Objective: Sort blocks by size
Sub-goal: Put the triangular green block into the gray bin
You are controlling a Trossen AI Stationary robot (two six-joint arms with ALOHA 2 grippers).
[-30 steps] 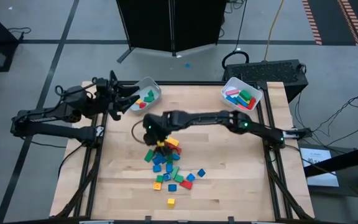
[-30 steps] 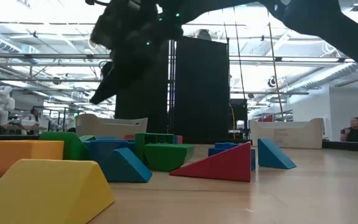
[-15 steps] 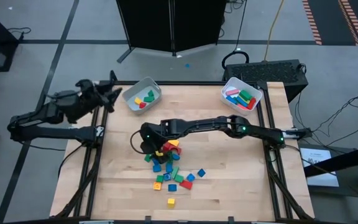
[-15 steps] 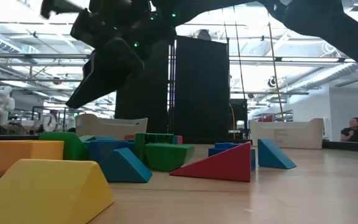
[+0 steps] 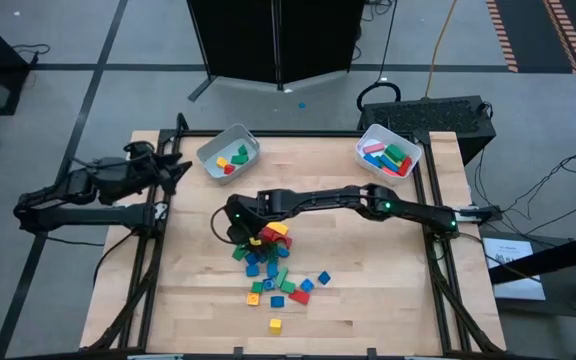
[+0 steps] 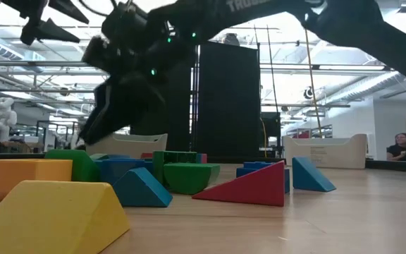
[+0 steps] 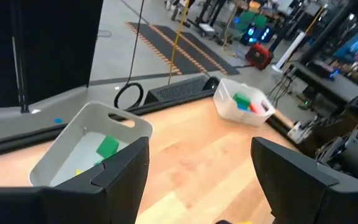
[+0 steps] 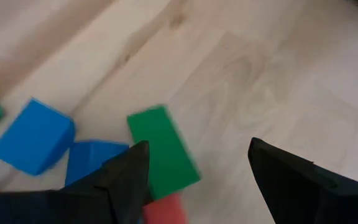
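Blocks (image 5: 273, 272) litter a pale wooden table (image 5: 368, 290) on grey flooring (image 5: 68, 40).

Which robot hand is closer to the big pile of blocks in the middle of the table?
The right one. The right gripper hangs over the pile of blocks, at its far end, fingers open. The left gripper is off at the table's left edge, near the left white bin.

Red, blue, green and yellow blocks (image 5: 273, 268), cubes, wedges and bars, heaped loosely mid-table toward the front edge; a lone yellow cube (image 5: 275, 325) nearest that edge. More sorted into both back-corner bins.
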